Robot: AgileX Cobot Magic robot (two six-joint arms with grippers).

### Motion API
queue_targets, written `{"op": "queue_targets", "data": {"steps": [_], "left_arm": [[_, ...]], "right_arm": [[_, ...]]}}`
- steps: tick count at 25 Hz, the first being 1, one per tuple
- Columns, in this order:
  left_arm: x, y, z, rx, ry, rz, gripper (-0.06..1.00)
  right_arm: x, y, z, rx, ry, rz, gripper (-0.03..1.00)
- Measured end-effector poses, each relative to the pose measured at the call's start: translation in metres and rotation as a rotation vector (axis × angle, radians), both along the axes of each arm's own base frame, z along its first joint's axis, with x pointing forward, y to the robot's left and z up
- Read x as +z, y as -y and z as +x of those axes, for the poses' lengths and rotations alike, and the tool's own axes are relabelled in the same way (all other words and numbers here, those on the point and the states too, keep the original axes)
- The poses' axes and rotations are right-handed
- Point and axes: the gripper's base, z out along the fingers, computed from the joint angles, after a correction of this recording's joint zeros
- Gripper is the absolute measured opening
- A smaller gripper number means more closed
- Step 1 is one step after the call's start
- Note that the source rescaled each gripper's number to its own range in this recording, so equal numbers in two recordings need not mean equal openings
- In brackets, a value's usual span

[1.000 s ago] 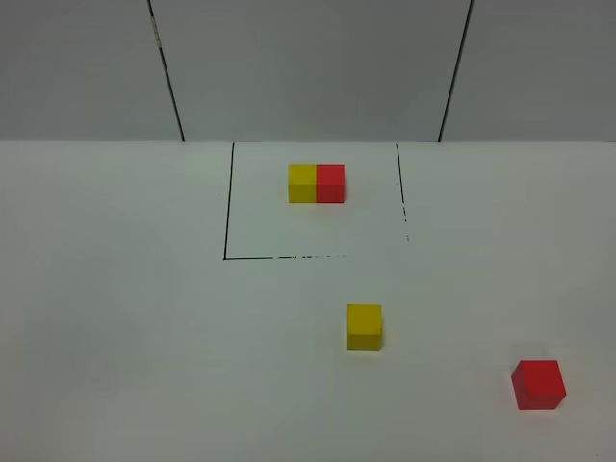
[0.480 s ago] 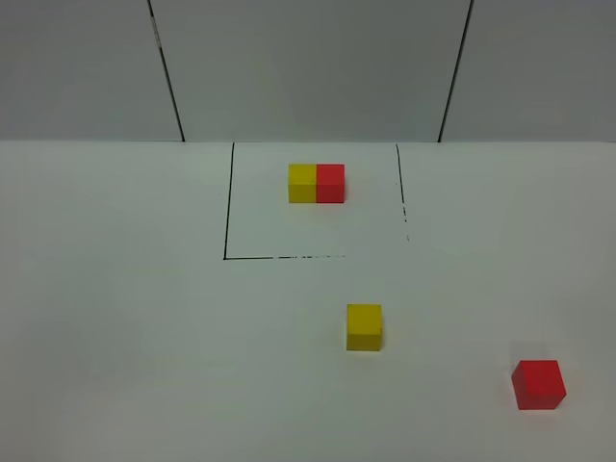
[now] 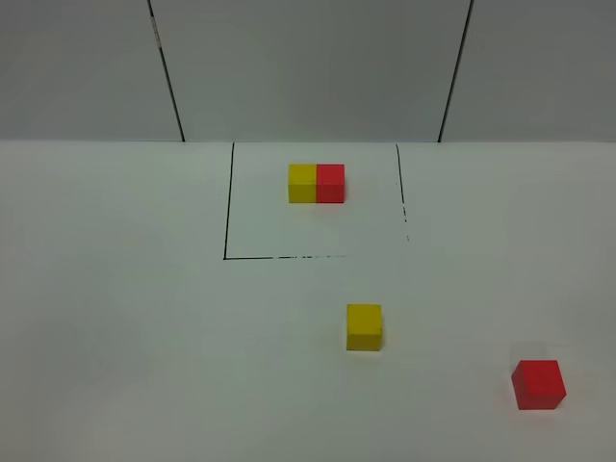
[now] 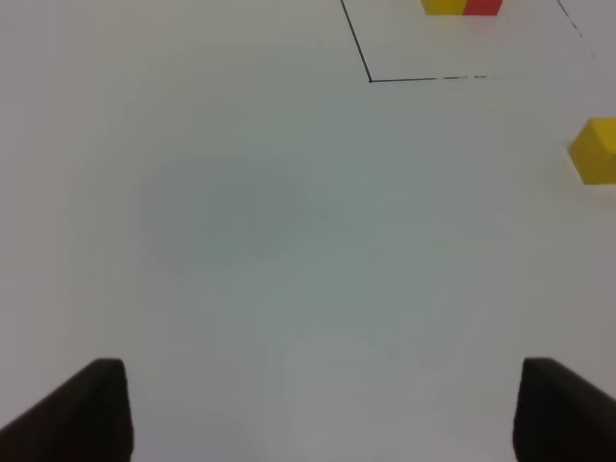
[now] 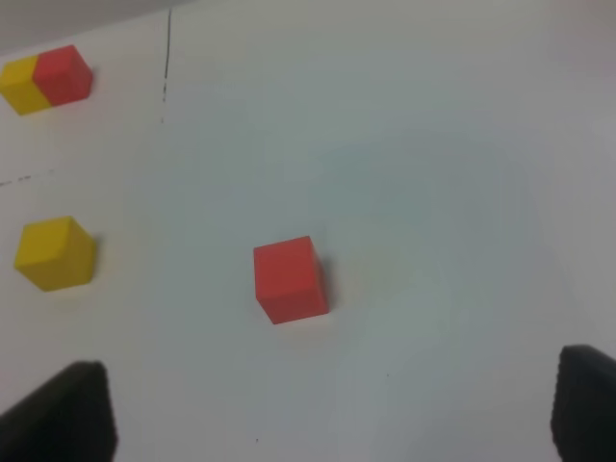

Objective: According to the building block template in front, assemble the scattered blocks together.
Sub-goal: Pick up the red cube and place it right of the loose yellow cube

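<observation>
The building block template, a yellow cube joined to a red cube, stands inside a black-lined rectangle at the back of the table. The loose yellow block sits in front of the frame, near the middle. The loose red block sits at the front right, apart from it. Neither gripper shows in the exterior high view. My left gripper is open and empty, with the yellow block far off to one side. My right gripper is open and empty, with the red block lying ahead between its fingers.
The white table ends at a grey panelled wall behind the frame. The template also shows in the left wrist view and the right wrist view.
</observation>
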Motion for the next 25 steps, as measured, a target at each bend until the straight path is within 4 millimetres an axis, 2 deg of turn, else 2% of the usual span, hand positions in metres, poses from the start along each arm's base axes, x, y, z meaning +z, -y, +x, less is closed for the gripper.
{"op": "queue_targets", "data": {"steps": [15, 19, 24, 25], "left_arm": [[0.000, 0.000, 0.000, 0.000, 0.000, 0.000, 0.91], [0.000, 0.000, 0.000, 0.000, 0.000, 0.000, 0.91], [0.000, 0.000, 0.000, 0.001, 0.000, -0.001, 0.91], [0.000, 0.000, 0.000, 0.001, 0.000, -0.002, 0.91]], "right_arm": [[0.000, 0.000, 0.004, -0.002, -0.029, -0.001, 0.80], [-0.001, 0.001, 0.026, -0.002, -0.165, 0.003, 0.85], [-0.003, 0.001, 0.066, 0.008, -0.362, 0.006, 1.00], [-0.003, 0.001, 0.076, 0.012, -0.400, 0.012, 1.00]]}}
